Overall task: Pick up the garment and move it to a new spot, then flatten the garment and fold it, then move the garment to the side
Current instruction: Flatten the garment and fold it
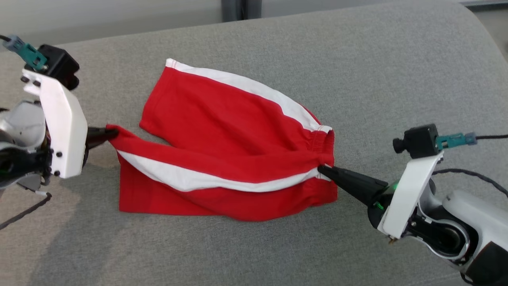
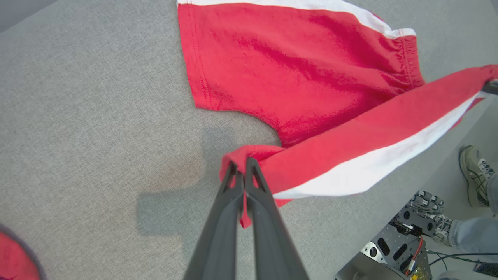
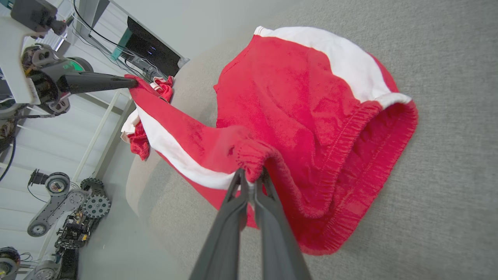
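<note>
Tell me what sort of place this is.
Probably a robotics lab or workshop: geared, wheeled machine parts stand on the floor, and an open metal chassis with wiring sits beside the grey padded table holding the red shorts.

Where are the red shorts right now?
In the head view, the red shorts rest mid-picture on the grey surface, stretched between the left gripper and right gripper.

Grey fabric surface (image 1: 357, 59), a person's sneaker (image 2: 474, 175) on the floor, geared machine parts (image 3: 91, 204)
</note>
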Controlling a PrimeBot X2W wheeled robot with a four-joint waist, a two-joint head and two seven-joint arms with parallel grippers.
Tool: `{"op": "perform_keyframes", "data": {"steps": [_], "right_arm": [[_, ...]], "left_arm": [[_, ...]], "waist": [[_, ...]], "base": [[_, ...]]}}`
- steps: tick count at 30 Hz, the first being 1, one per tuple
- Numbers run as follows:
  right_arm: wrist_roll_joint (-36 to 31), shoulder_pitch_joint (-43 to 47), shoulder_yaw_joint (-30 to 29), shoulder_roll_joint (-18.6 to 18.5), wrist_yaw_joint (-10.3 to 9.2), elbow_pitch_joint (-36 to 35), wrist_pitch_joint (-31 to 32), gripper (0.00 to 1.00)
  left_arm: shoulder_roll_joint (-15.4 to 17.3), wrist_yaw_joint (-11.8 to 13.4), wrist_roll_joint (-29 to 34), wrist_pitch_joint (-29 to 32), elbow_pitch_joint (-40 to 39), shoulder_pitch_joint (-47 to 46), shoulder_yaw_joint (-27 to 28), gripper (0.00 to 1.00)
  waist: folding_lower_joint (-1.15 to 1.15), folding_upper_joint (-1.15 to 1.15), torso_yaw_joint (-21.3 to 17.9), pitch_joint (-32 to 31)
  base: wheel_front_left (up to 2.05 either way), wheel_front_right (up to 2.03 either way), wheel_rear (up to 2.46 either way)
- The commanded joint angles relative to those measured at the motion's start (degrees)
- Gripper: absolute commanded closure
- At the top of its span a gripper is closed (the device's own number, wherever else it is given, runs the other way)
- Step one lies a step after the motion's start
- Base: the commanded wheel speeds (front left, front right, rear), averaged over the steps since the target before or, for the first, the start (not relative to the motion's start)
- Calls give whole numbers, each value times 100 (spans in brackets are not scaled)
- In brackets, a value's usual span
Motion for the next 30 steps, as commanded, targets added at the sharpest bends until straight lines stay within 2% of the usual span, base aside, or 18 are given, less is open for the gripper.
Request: {"op": "perform_keyframes", "data": {"steps": [1, 10, 18, 30], "right_arm": [[186, -142, -172, 78, 2, -34, -105, 100], [303, -377, -518, 218, 3, 19, -437, 100], [222, -534, -661, 350, 3, -30, -747, 100], [87, -810, -567, 759, 3, 75, -1020, 100]], "left_arm": [[-100, -18, -28, 128, 204, -292, 84, 100], [-290, -5, 196, 458, 920, -1299, 276, 100], [-521, -99, 387, 384, 1567, -1862, 370, 100], [-816, -275, 720, 117, 2489, -2418, 364, 100]], "waist": [[0, 0, -216, 381], [0, 0, -481, 1068], [0, 0, -745, 1406], [0, 0, -1086, 1795]], "base": [[0, 0, 0], [0, 0, 0], [0, 0, 0], [0, 0, 0]]}}
